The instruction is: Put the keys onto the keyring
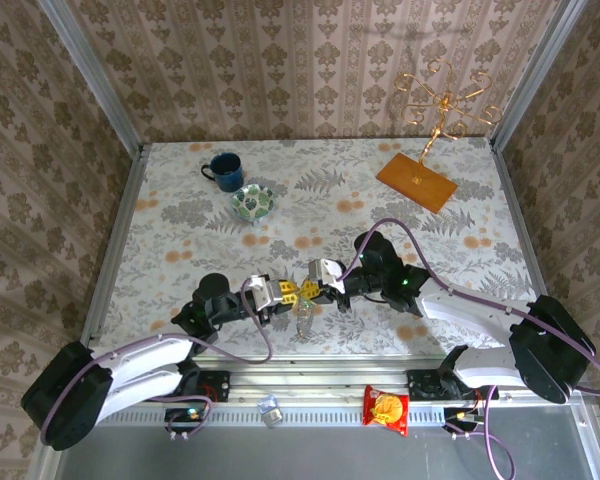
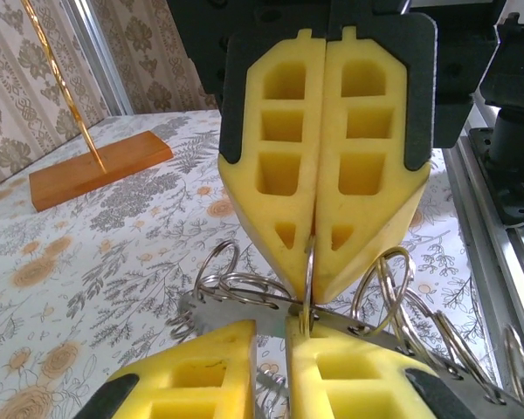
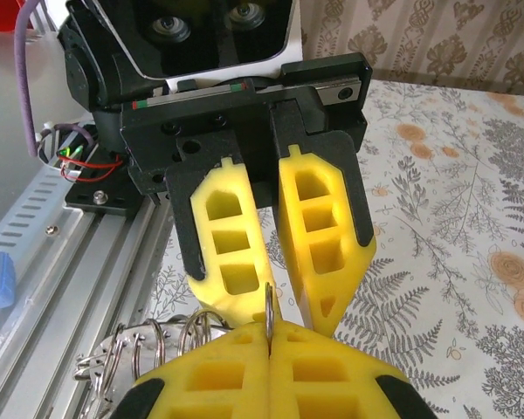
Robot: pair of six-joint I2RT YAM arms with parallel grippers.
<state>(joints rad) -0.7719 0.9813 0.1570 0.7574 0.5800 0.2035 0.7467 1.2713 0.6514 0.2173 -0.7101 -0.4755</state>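
Note:
My two grippers meet tip to tip above the near middle of the table. The right gripper (image 1: 322, 289) (image 3: 269, 330) (image 2: 312, 290) is shut on a thin metal keyring (image 3: 269, 301) (image 2: 307, 301), held edge-on. That ring links to a flat silvery metal strip (image 2: 236, 310) carrying several more split rings (image 2: 380, 288) (image 3: 157, 340); the bunch (image 1: 303, 320) hangs under the fingers. The left gripper (image 1: 292, 292) (image 2: 273, 327) (image 3: 281, 305) sits just below the strip, its yellow fingers a narrow gap apart, and the ring runs down against the inner face of one. The keys are out of view.
A dark blue mug (image 1: 223, 168) and a green-patterned bowl (image 1: 252, 202) stand at the back left. A wooden base with a gold wire stand (image 1: 416, 181) is at the back right. A red snack packet (image 1: 387, 408) and a small object (image 1: 269, 410) lie on the near rail.

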